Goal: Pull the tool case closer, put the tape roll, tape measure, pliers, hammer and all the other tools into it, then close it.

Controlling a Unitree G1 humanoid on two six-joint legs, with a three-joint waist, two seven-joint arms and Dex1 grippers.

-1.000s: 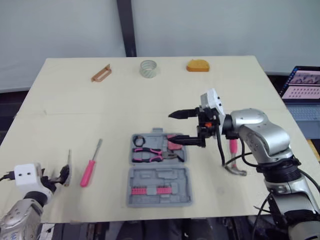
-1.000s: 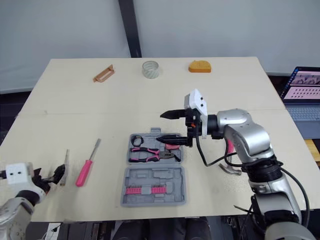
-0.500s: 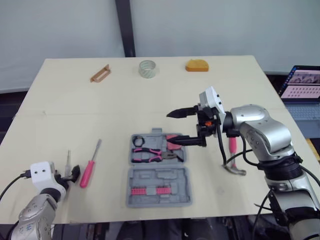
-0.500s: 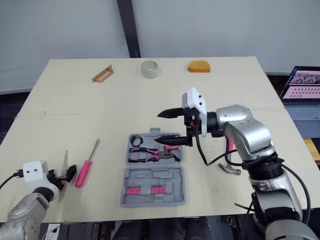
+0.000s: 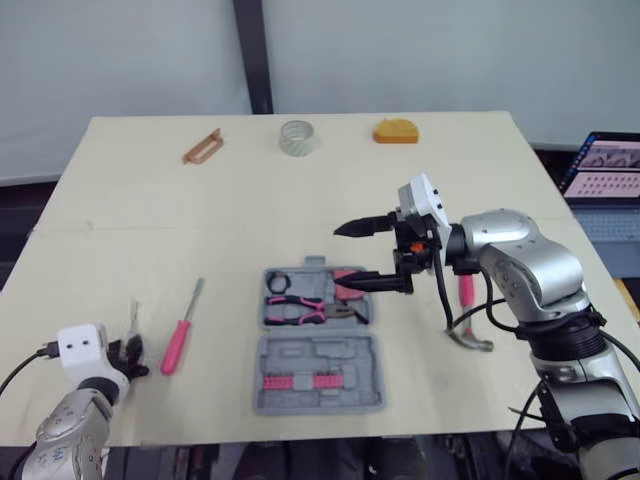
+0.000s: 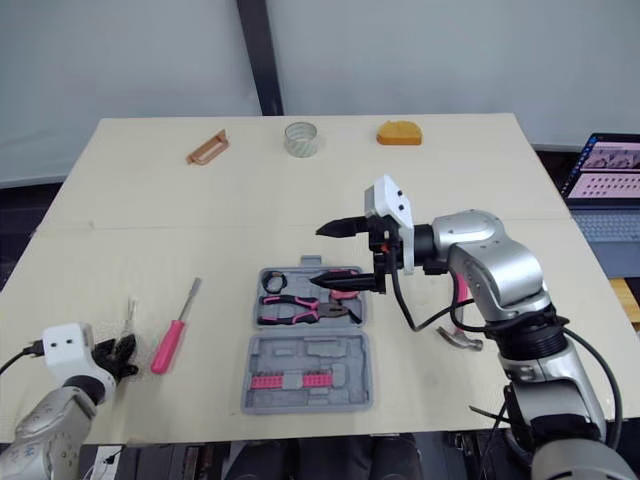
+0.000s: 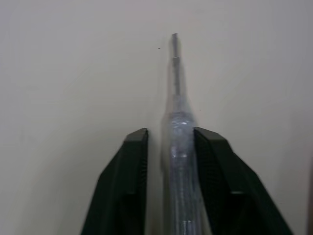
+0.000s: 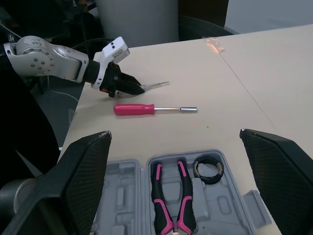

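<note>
The grey tool case (image 5: pixel 320 378) lies open at the table's front middle. Its far half holds pink-handled pliers (image 5: pixel 300 305) and a black tape roll (image 5: pixel 277 281). My right gripper (image 5: pixel 347 254) hovers open over the case's right edge, holding nothing. A pink-handled hammer (image 5: pixel 466 300) lies under my right forearm. At the front left, my left gripper (image 5: pixel 130 350) is closing on a clear-handled screwdriver (image 7: pixel 180 147), one finger (image 7: pixel 132 166) on each side of its handle. A pink screwdriver (image 5: pixel 180 335) lies just to the right of it.
Along the far edge sit a brown flat tool (image 5: pixel 202 146), a clear tape roll (image 5: pixel 297 136) and an orange-brown thing shaped like a bread slice. A laptop (image 5: pixel 605 180) stands beyond the table's right side.
My left gripper has come in over the clear-handled screwdriver and is closing its fingers on it. The right arm has hardly moved.
</note>
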